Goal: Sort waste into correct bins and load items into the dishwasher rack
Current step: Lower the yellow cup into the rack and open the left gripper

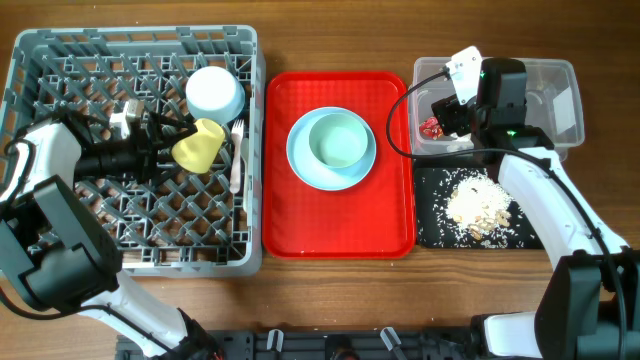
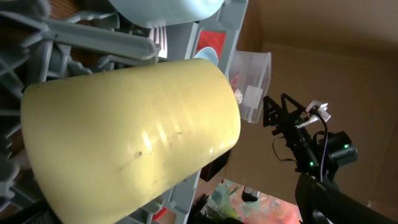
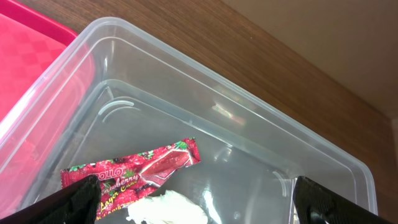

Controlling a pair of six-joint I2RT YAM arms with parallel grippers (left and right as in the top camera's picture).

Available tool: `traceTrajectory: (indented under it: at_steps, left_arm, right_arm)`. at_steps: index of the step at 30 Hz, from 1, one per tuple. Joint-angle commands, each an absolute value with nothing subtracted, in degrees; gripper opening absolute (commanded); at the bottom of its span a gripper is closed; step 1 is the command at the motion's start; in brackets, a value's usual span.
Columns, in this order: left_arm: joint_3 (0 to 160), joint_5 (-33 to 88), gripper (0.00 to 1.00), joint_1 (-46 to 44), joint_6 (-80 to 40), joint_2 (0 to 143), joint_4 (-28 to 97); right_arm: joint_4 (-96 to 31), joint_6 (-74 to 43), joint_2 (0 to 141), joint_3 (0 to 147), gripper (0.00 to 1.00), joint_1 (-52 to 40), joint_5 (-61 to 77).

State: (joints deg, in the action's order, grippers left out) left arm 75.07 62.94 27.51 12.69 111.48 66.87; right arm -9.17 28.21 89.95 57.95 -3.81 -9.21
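The grey dishwasher rack (image 1: 60, 45) sits at the left. In it lie an upturned white-blue bowl (image 1: 215, 92), a white fork (image 1: 237, 150) and the yellow-green cup (image 1: 200, 146) on its side. My left gripper (image 1: 178, 147) is open, with its fingers spread on either side of the cup. The cup (image 2: 130, 130) fills the left wrist view. My right gripper (image 3: 199, 208) hangs open over the clear tub (image 3: 249, 118), above the red wrapper (image 3: 134, 171) and the white napkin (image 3: 165, 213) lying inside. Pale food scraps (image 1: 478, 203) lie on the black tray (image 1: 432, 222).
The red serving tray (image 1: 300, 215) in the middle holds a pale blue plate (image 1: 305, 165) with a pale green bowl (image 1: 337, 140) on it. The clear tub (image 1: 560, 72) stands behind the black tray, at the right. Bare wooden table runs along the front.
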Motion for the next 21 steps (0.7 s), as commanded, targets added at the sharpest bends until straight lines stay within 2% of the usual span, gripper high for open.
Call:
traceTrajectory:
  at_steps: [1, 13, 21]
  left_arm:
    - [74.4, 54.7, 1.00, 28.8, 11.1, 113.6, 68.8]
    - [81.5, 53.8, 1.00, 29.6, 9.9, 110.3, 80.1]
    - [82.3, 43.3, 1.00, 29.6, 2.0, 104.7, 78.7]
  right_arm:
    - [-9.1, 28.5, 90.5, 58.8, 1.00, -3.7, -9.0]
    - [-9.1, 28.5, 90.5, 58.8, 1.00, -3.7, -9.0]
    - [-9.1, 28.5, 90.5, 58.8, 1.00, -3.7, -9.0]
